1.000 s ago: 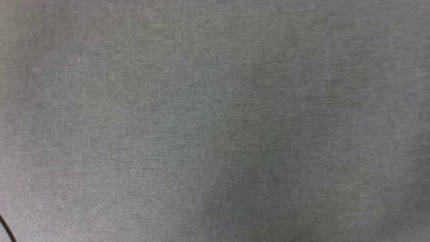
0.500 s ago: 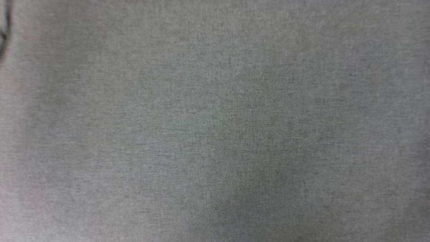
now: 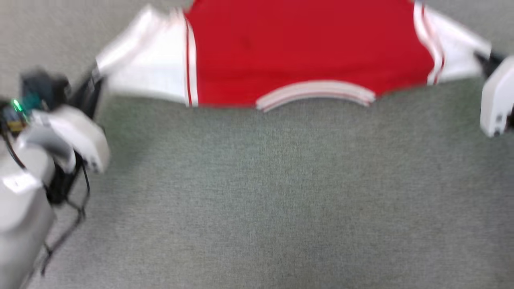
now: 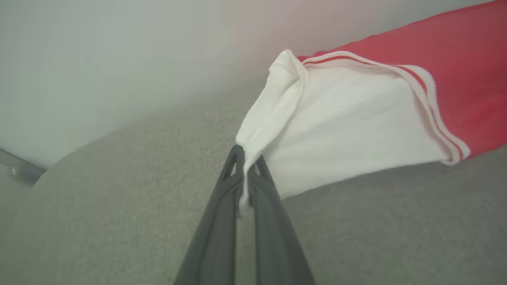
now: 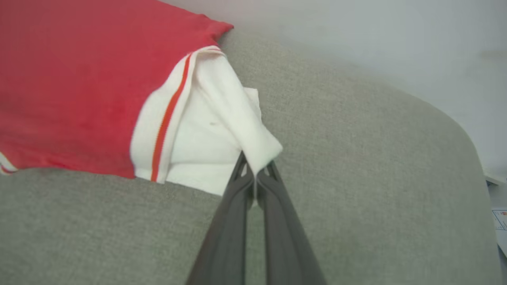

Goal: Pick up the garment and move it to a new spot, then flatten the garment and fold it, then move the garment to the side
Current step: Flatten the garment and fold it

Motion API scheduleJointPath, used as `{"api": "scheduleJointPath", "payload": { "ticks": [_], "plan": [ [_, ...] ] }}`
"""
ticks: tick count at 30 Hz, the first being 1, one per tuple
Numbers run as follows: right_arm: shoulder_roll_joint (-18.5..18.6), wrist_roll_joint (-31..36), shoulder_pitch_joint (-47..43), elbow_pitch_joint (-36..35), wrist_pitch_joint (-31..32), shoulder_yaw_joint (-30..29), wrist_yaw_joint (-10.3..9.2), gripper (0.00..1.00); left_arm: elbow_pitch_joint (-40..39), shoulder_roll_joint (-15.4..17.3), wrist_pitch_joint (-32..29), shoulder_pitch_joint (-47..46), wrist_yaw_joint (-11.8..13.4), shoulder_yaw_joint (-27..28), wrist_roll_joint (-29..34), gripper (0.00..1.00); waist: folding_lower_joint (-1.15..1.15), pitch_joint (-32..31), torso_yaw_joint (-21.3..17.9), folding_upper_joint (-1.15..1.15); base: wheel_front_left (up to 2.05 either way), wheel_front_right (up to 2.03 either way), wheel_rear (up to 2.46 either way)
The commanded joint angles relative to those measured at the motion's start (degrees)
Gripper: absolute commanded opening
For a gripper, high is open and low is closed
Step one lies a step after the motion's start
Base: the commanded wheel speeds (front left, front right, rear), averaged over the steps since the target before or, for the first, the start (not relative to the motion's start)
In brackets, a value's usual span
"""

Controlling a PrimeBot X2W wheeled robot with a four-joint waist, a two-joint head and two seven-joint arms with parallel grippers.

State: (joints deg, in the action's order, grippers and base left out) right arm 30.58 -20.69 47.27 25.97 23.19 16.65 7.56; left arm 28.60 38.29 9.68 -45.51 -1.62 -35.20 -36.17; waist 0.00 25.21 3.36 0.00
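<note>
The garment (image 3: 305, 52), a red T-shirt with white sleeves and a striped collar, stretches across the top of the head view, plain red side up. My left gripper (image 4: 245, 156) is shut on the white sleeve's edge (image 4: 273, 111). My right gripper (image 5: 255, 168) is shut on the other white sleeve (image 5: 237, 126). In the head view the left gripper (image 3: 90, 86) sits at the left sleeve tip and the right gripper (image 3: 484, 60) at the right sleeve tip. The shirt's far part runs off the head view's top edge.
A grey fabric-covered table (image 3: 257, 192) spreads under the shirt. Its rounded edge (image 5: 455, 118) curves past my right gripper, with a pale floor beyond. My left arm's pale forearm (image 3: 24, 188) with dark cables fills the lower left of the head view.
The head view has shifted: earlier it held bare grey table fabric, now the shirt and both arms are in it. This looks like a camera move.
</note>
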Motion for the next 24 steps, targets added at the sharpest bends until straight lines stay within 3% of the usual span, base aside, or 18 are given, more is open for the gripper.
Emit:
{"api": "scheduleJointPath", "payload": {
  "ticks": [1,11,24],
  "plan": [
    [1.5,-0.9,-3.3,-0.7,1.5,-1.1,-0.14,0.0,-0.4,1.4,-1.0,3.4,0.7,-0.3,-0.7,0.0,0.0,-4.3,0.1,0.0,0.0,0.0,0.0],
    [3.8,-4.4,-21.7,-9.9,11.2,-5.5,-0.17,0.0,-10.8,6.5,-8.2,21.6,4.7,-2.6,-5.6,0.0,0.0,-12.5,-0.6,0.0,0.0,0.0,0.0],
    [0.4,-6.1,-44.3,-21.7,25.3,-16.0,-0.15,0.0,-26.4,12.7,-13.7,40.2,11.2,-3.7,-12.5,0.0,0.0,-17.2,-1.7,0.0,0.0,0.0,0.0]
  ]
}}
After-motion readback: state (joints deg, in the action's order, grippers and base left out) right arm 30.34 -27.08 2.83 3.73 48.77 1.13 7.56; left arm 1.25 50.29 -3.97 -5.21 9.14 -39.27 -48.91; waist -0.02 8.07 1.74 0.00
